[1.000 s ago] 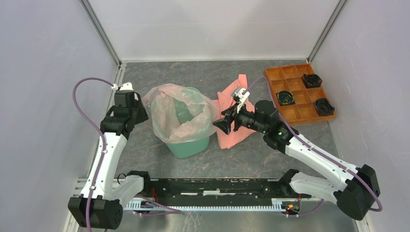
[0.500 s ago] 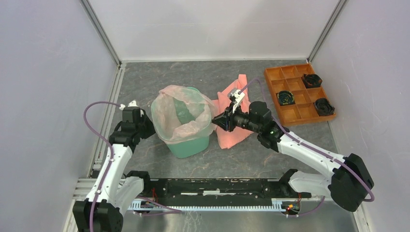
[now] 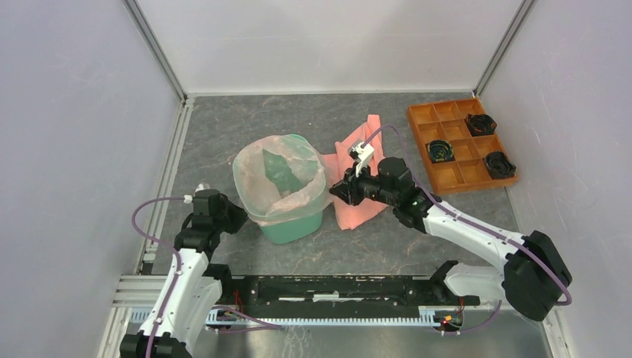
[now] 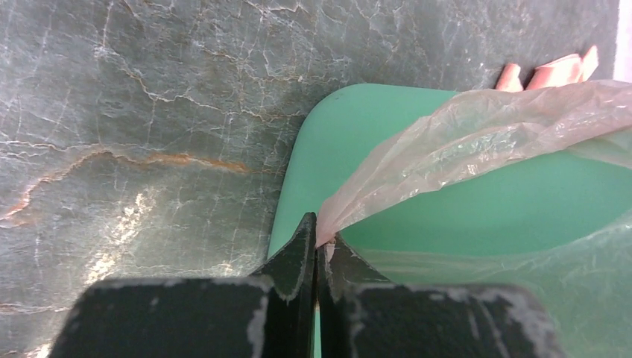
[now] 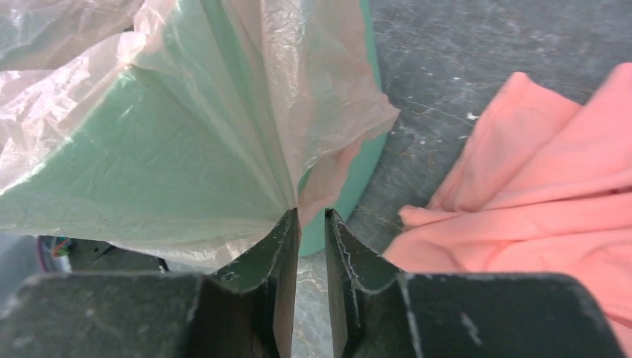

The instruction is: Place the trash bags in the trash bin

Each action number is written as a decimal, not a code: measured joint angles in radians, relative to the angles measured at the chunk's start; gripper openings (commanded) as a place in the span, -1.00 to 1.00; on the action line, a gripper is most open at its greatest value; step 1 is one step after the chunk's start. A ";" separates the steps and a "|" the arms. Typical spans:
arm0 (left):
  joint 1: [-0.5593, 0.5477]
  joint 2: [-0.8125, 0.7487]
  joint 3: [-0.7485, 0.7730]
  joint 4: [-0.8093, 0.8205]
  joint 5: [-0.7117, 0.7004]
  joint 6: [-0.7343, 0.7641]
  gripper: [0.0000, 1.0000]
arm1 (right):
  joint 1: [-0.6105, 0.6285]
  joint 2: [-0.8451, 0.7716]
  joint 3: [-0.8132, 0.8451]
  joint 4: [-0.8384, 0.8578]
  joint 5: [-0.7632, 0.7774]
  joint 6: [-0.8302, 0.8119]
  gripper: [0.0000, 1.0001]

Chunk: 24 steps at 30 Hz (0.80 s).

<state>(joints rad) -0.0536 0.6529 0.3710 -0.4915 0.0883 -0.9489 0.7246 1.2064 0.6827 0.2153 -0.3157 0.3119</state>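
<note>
The mint-green trash bin stands at mid-table, with the pale pink trash bag draped in and over its rim. My left gripper is low at the bin's left side and shut on the bag's edge, pinched at its tips against the green wall. My right gripper is at the bin's right rim. Its jaws stand a narrow gap apart with nothing between them. The bag's pleats gather at the left fingertip.
A salmon-orange cloth lies crumpled right of the bin, under my right gripper, and shows in the right wrist view. An orange compartment tray with three black objects sits at the back right. Walls close in the table.
My left gripper has moved toward the near edge and down beside the bin, pulling the bag's edge with it. The bag now sits tighter over the rim. My right gripper moved slightly down.
</note>
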 measured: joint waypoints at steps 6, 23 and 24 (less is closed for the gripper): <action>0.000 -0.052 -0.012 -0.015 -0.004 -0.080 -0.96 | 0.000 -0.048 0.000 -0.042 0.045 -0.043 -0.44; 0.000 -0.174 -0.060 -0.114 -0.011 -0.182 -0.85 | 0.000 0.034 0.056 -0.124 0.077 -0.085 0.50; 0.000 -0.198 -0.050 -0.137 -0.021 -0.189 -0.74 | 0.000 0.012 0.069 -0.167 0.105 -0.110 0.59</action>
<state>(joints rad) -0.0536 0.4553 0.3210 -0.6281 0.0673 -1.1378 0.7246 1.2182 0.7517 0.0479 -0.2104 0.2016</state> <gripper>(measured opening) 0.045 0.668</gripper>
